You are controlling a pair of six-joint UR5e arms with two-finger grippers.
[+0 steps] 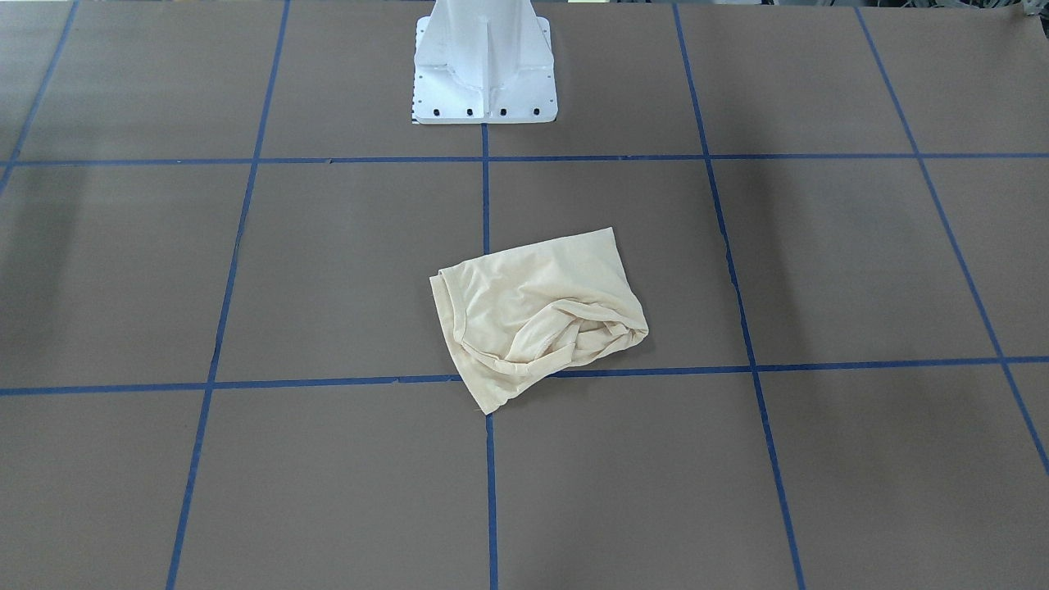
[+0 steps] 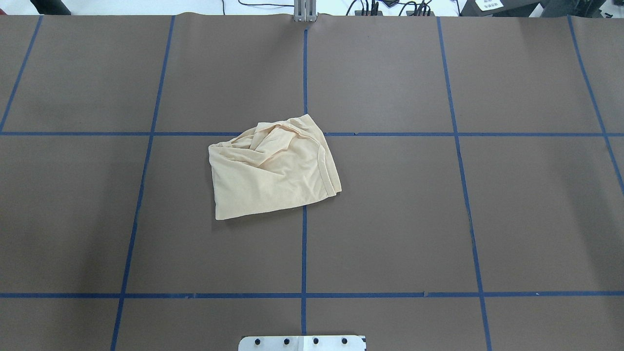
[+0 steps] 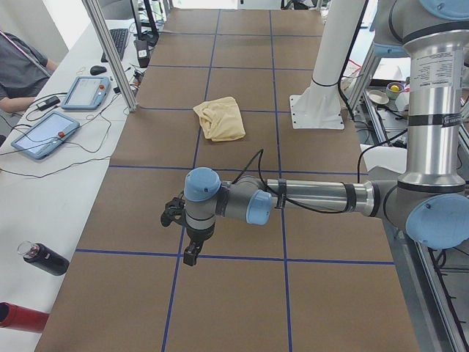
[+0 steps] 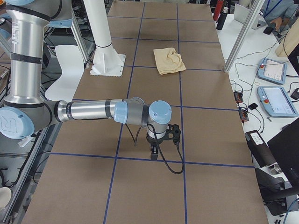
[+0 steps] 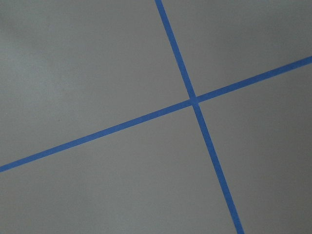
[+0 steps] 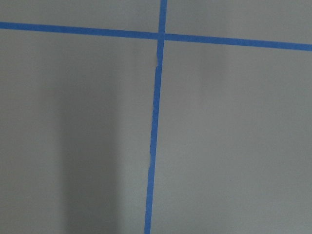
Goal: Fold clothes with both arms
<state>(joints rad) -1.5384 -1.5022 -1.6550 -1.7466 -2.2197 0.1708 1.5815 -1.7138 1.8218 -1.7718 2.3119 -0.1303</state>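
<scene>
Nothing can be read for certain. A pale logo mark stands on a blue joint cap of the right arm, its letters unclear. A white sheet beyond the bench, at 1 o'clock in the overhead view, carries print too small to read.

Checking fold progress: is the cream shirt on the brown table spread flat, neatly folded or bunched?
Bunched, loosely doubled over: the thin cream shirt lies in a compact heap, rumpled along one edge, no sleeve spread.
</scene>
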